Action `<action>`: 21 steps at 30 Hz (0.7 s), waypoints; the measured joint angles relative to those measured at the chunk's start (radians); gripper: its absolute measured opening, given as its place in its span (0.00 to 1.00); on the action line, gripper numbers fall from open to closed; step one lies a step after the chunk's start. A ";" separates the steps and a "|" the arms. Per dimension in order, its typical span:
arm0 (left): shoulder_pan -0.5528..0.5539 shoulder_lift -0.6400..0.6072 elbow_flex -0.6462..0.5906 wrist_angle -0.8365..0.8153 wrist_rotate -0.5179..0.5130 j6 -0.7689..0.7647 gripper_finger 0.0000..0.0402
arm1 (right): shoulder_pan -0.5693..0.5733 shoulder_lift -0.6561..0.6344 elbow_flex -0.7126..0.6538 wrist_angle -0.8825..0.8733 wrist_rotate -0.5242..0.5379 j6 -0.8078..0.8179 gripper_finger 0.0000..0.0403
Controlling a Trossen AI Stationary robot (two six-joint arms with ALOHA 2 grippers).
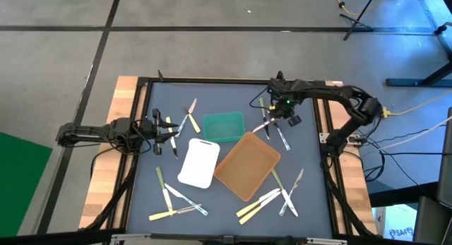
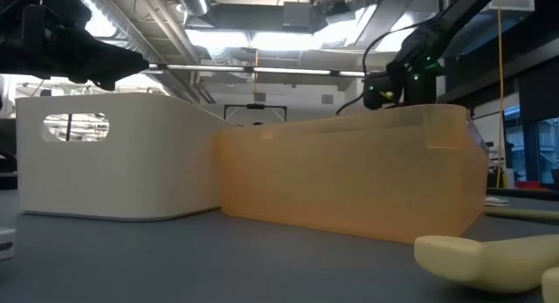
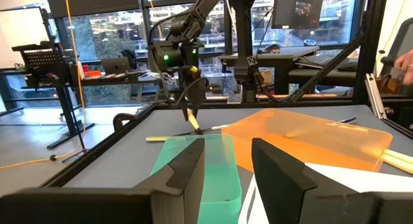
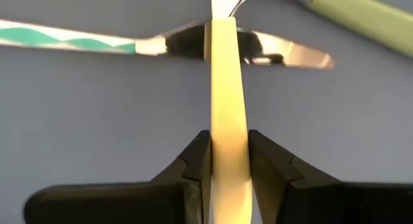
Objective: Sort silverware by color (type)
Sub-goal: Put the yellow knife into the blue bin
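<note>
My right gripper [image 4: 227, 143] hangs over the table's far right part [image 1: 272, 116], pointing down, shut on a pale yellow utensil [image 4: 227, 88]. Under it on the dark mat lie a knife with a green-and-white patterned handle [image 4: 71, 40] and an olive-green-handled piece [image 4: 361, 17]. The left wrist view shows the same gripper [image 3: 189, 109] far off, the yellow utensil [image 3: 193, 122] at its fingertips. My left gripper [image 3: 226, 166] waits at the table's left side [image 1: 166, 128], level and open, with nothing between its fingers. More silverware lies flat at the near left [image 1: 176, 202] and near right [image 1: 272, 199]. My right gripper pinches the yellow utensil's handle [image 4: 227, 161] between its two fingers, one on each long edge. The fingers come from above and point down, crossing the handle. The utensil lies across the fingertips, reaching out sideways toward the trays. I cannot tell whether it touches the mat.
Three trays stand mid-table: a green one [image 1: 223, 125], a white one [image 1: 199, 162] and a brown-orange one [image 1: 246, 165]. Loose utensils [image 1: 281, 135] lie near my left gripper [image 1: 187, 118] and beside my right gripper. A black frame [image 1: 321, 132] borders the mat.
</note>
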 joint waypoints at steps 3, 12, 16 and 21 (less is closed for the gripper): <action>0.000 0.000 0.000 0.000 0.000 0.000 0.31 | 0.000 -0.030 0.000 -0.010 0.033 0.000 0.19; 0.000 0.000 0.000 0.000 0.000 0.000 0.31 | 0.000 -0.116 0.001 -0.028 0.044 0.002 0.19; 0.000 0.000 0.000 0.000 0.000 0.000 0.31 | 0.000 -0.150 0.002 -0.027 0.048 0.003 0.19; 0.000 0.000 0.000 0.000 0.000 0.000 0.31 | 0.000 -0.194 0.002 -0.027 0.102 0.004 0.19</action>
